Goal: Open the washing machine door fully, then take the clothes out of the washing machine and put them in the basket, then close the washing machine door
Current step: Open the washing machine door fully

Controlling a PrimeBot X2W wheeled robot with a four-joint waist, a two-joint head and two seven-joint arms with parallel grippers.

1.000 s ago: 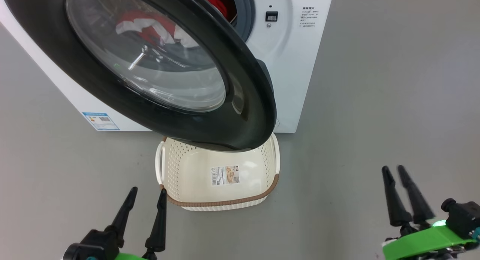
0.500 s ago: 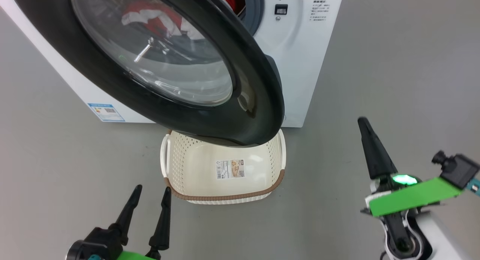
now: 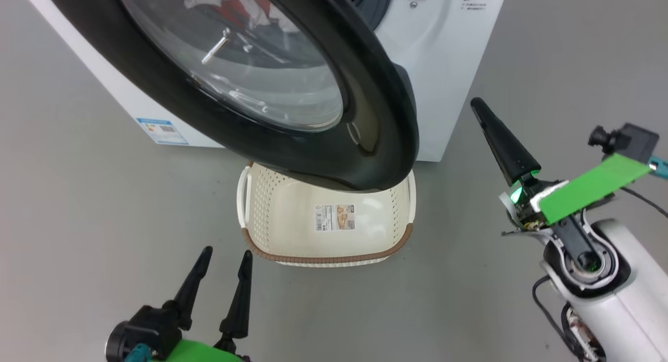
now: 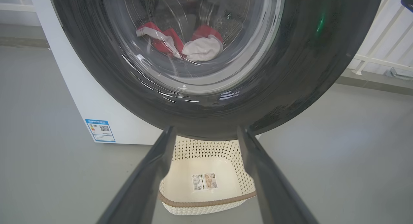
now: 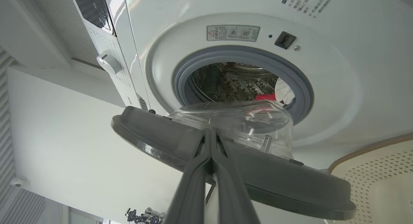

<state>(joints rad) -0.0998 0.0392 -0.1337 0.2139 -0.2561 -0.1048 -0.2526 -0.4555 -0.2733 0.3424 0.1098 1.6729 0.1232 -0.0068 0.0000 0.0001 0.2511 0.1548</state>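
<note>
Two grippers: right gripper (image 3: 482, 114) and left gripper (image 3: 227, 252), neither holding anything.
right jaws: pressed together into one dark spike, aimed at the free edge of the door (image 3: 386, 117); near it, but a gap shows in the head view.
left jaws: spread wide, high above the floor (image 3: 104, 221), appearing just beside the near-left corner of the basket (image 3: 323, 258) in the head view.
door, position: swung partway out, free edge toward the robot's right, overhanging the back of the basket. Judged not fully open.
door, handling: stiff, hinged, probably weighty. The glossy black rim looks slippery to pinch. Better to push with the closed tip on the inner side of the rim near the free edge, and keep off the bulging glass bowl (image 5: 245, 120).
clothes (image 4: 200, 46): lying low inside the drum (image 5: 226, 82), red with white panels. Soft, limp, likely light. Take a bunched fold and watch for drag on the gasket (image 5: 180, 75).
washing machine (image 3: 443, 64): white box, grey rubber gasket, perforated steel drum.
basket: empty, on the floor before the machine, back edge hidden under the door. Cream perforated plastic, brown woven-look rim, white handles (image 3: 241, 195), sticker (image 3: 334, 217) on the bottom. Light, so likely to slide if knocked.
</note>
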